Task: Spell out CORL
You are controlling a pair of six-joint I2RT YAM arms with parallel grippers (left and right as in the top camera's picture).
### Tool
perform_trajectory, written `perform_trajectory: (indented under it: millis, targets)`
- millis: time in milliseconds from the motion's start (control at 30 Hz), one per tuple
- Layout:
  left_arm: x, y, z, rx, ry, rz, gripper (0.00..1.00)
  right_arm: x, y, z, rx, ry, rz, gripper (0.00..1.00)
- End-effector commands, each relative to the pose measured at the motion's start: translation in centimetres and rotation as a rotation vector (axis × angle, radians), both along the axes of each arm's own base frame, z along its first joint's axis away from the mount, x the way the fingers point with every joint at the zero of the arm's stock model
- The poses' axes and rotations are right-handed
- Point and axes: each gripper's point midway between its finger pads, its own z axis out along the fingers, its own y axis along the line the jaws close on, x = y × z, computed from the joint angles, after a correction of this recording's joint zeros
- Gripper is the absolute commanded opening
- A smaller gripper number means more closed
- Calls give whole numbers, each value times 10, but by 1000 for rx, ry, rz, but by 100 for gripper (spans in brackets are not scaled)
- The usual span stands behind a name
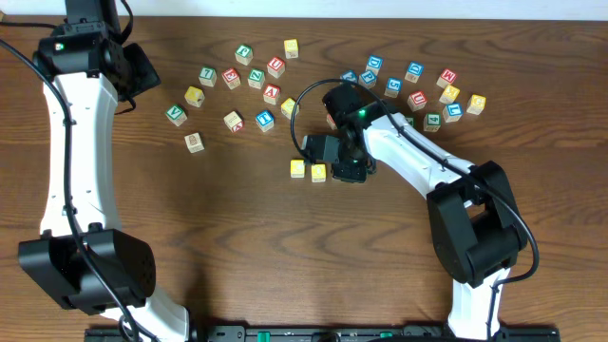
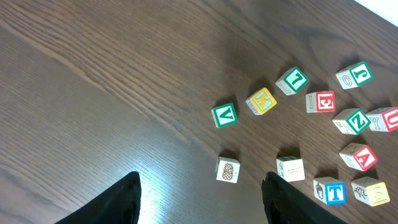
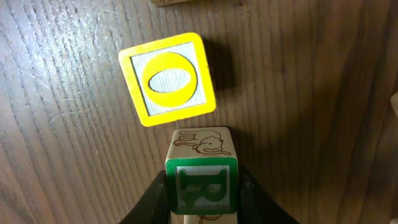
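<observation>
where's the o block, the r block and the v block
O block (image 3: 166,79): right wrist view, centre of top face
R block (image 3: 202,188): right wrist view, on the green R
V block (image 2: 224,115): left wrist view, on the V

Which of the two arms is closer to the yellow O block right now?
Right. The right gripper holds the green R block just beside the yellow O block; the left gripper hangs far off near the green V block.
</observation>
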Motion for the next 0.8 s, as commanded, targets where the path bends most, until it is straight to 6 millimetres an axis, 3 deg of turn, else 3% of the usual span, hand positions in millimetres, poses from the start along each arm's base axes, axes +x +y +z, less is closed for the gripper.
perform_trajectory:
  millis: [0,133,267,433,600,767]
  targets:
    - [-3,2,-7,11,24,2,62,-7,0,-6,-20,11,77,22]
    - [-3,2,-7,11,24,2,62,-6,2,-6,-17,4,87,24]
    - [-3,2,-7,11,24,2,62,-5,3,-5,-14,-2,87,42]
    - [-3,2,-7,11,24,2,61,1,6,-5,-2,-24,87,56]
    - [-3,2,-7,11,24,2,62,7,9,1,14,-55,86,60]
    - [-3,2,-7,11,24,2,62,15,14,25,48,-108,77,66]
